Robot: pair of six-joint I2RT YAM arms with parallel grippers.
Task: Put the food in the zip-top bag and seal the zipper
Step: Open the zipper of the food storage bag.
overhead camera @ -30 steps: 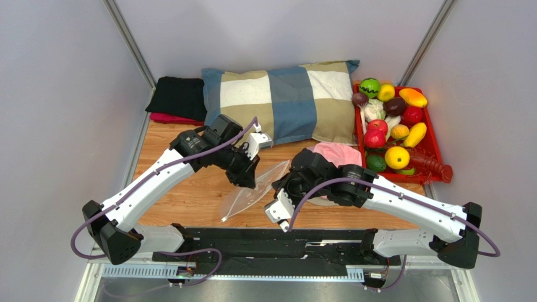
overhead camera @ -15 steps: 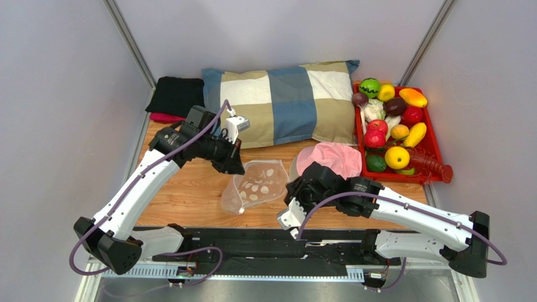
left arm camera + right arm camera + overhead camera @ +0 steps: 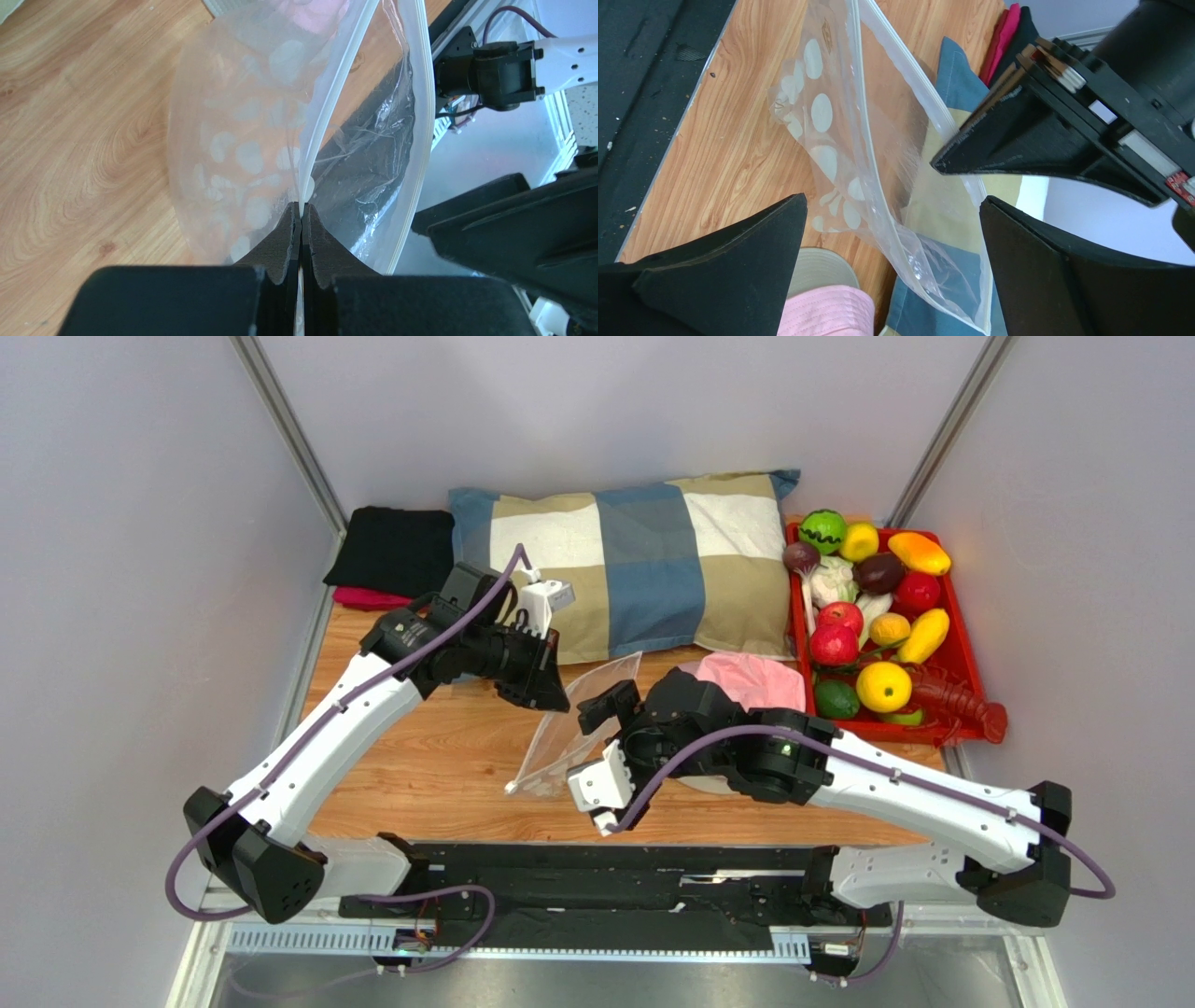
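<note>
The zip-top bag (image 3: pixel 572 725) is clear with white dots and hangs above the wooden table. My left gripper (image 3: pixel 544 686) is shut on one lip of its zipper (image 3: pixel 328 119); the other lip (image 3: pixel 422 140) bows away, so the mouth gapes. In the left wrist view the jaws (image 3: pixel 302 211) pinch the pale strip. My right gripper (image 3: pixel 892 203) stands open with the bag's (image 3: pixel 829 147) zipper lip between its fingers, touching neither. From above it (image 3: pixel 606 735) sits just right of the bag. The food (image 3: pixel 877 616) lies piled in the red tray at the far right.
The red tray (image 3: pixel 969 669) also holds a red lobster toy (image 3: pixel 968 711). A pink hat (image 3: pixel 751 682) lies beside the right arm. A checked pillow (image 3: pixel 631 560) and folded black cloth (image 3: pixel 400 546) line the back edge.
The right gripper has opened wide. The left gripper has moved the hanging bag a little.
</note>
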